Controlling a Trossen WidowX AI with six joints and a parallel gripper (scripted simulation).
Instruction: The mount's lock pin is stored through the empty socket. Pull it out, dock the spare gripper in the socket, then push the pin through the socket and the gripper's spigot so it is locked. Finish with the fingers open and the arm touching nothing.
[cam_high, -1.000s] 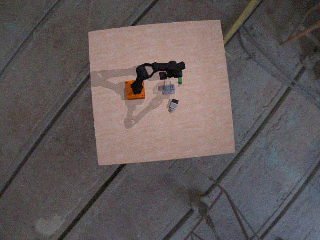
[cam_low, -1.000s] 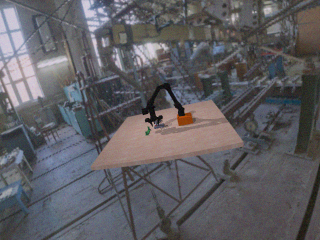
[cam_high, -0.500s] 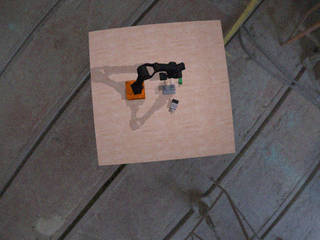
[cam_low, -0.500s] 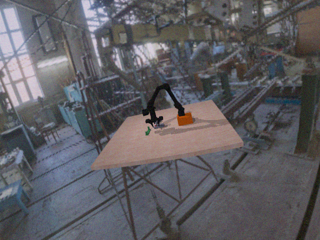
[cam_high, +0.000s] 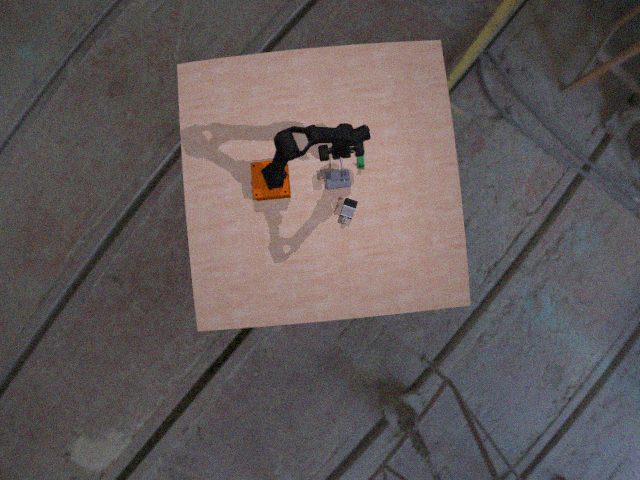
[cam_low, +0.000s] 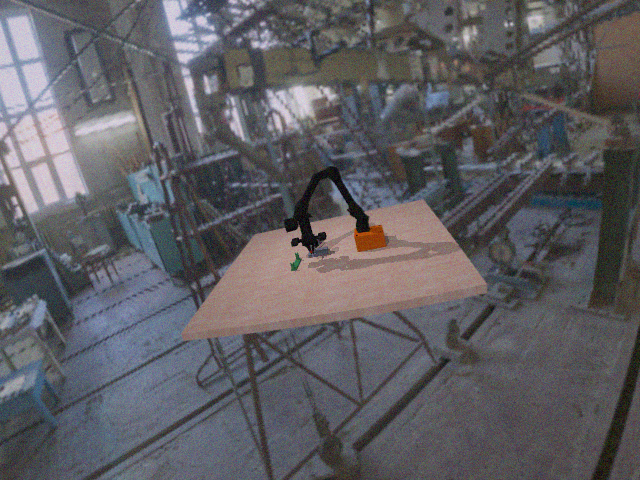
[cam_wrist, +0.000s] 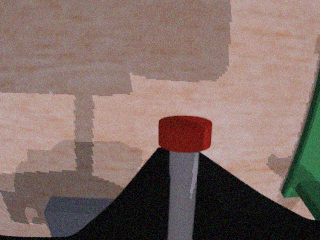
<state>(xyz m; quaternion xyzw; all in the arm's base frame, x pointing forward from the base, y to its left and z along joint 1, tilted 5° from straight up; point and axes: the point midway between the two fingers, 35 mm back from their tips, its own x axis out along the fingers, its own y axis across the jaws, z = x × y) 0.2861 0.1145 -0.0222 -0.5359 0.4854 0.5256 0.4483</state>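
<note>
The lock pin has a red head (cam_wrist: 185, 134) and a grey shaft (cam_wrist: 181, 200). My gripper (cam_wrist: 174, 158) (cam_low: 311, 251) is shut on the shaft just below the head, with a black finger on each side. The grey-blue mount (cam_high: 337, 179) (cam_low: 323, 252) (cam_wrist: 75, 216) sits on the table under the gripper, and only its edge shows at the wrist view's lower left. The fingers hide where the shaft ends, so I cannot tell how far it is in the socket. The spare gripper (cam_high: 348, 208), grey with a black end, lies on the table apart from the mount.
A green curved piece (cam_high: 360, 162) (cam_low: 295, 262) (cam_wrist: 311, 150) stands close beside my gripper and the mount. The arm's orange base (cam_high: 255, 180) (cam_low: 370, 239) is on the mount's other side. The wooden table (cam_high: 330, 273) (cam_low: 289, 299) bears them all.
</note>
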